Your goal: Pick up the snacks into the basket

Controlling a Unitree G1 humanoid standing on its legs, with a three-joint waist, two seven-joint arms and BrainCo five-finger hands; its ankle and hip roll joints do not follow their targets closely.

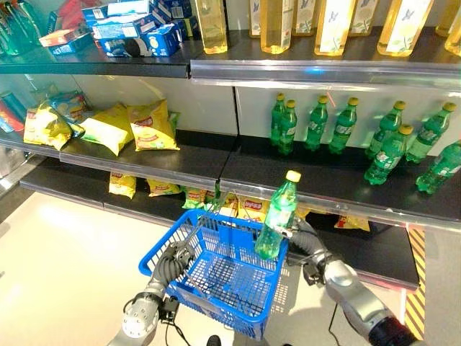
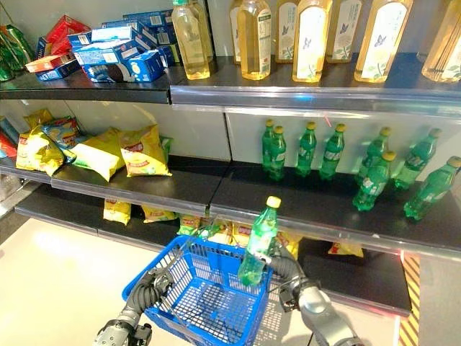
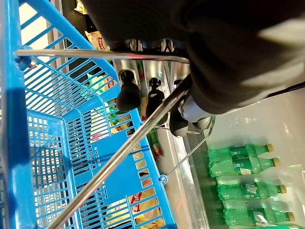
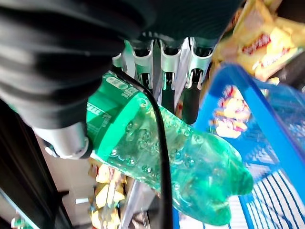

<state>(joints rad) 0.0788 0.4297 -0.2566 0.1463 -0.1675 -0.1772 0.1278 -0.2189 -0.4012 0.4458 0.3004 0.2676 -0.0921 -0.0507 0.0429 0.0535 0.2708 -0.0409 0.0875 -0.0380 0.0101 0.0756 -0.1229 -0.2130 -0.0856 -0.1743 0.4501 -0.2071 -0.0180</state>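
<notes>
Right hand [image 1: 297, 234] curls round a green bottle [image 1: 276, 216], held upright over the far rim of the blue basket [image 1: 216, 277]. Left hand [image 3: 157, 102] grips the basket's wire handle [image 3: 119, 152]. Yellow snack bags [image 1: 151, 126] lie on the shelf [image 1: 144, 162] beyond.

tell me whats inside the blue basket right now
Nothing visible inside the blue basket; its mesh floor looks bare. The green bottle in the right robot hand hangs over the rim, hiding that corner.
</notes>
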